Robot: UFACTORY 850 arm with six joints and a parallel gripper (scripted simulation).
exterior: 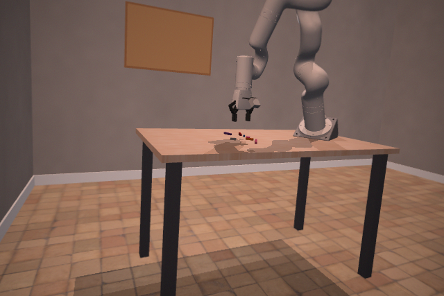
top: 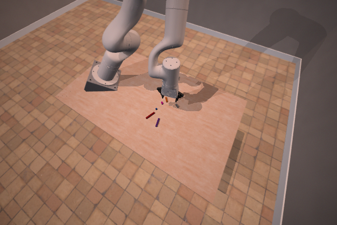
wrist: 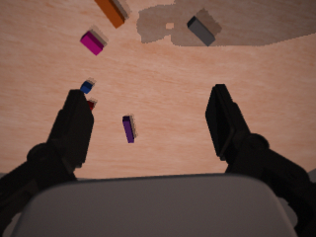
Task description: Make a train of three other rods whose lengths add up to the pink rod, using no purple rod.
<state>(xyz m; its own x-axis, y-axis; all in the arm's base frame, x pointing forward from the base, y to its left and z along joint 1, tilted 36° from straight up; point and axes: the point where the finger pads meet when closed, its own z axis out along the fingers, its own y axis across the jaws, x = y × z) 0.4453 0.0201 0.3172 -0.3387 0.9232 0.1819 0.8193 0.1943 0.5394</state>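
My gripper (top: 169,96) (exterior: 241,117) (wrist: 149,102) is open and empty, hanging well above the table (top: 190,148) (exterior: 179,148). In the wrist view a purple rod (wrist: 128,128) (top: 157,122) lies below, between the fingers. A blue rod (wrist: 87,87) (top: 156,108) lies by the left finger, and a red rod (wrist: 91,104) (top: 150,115) shows only its tip behind that finger. Further on lie a magenta rod (wrist: 92,42) (top: 162,103), an orange rod (wrist: 113,11) (top: 166,99) and a grey rod (wrist: 200,30) (top: 177,105). All lie apart from each other. A small pink piece (exterior: 256,141) shows only in the exterior view.
The arm's base (top: 103,79) (exterior: 317,131) stands on the table's far corner. The arm's shadow covers the table around the grey rod. The table edges are far from the rods.
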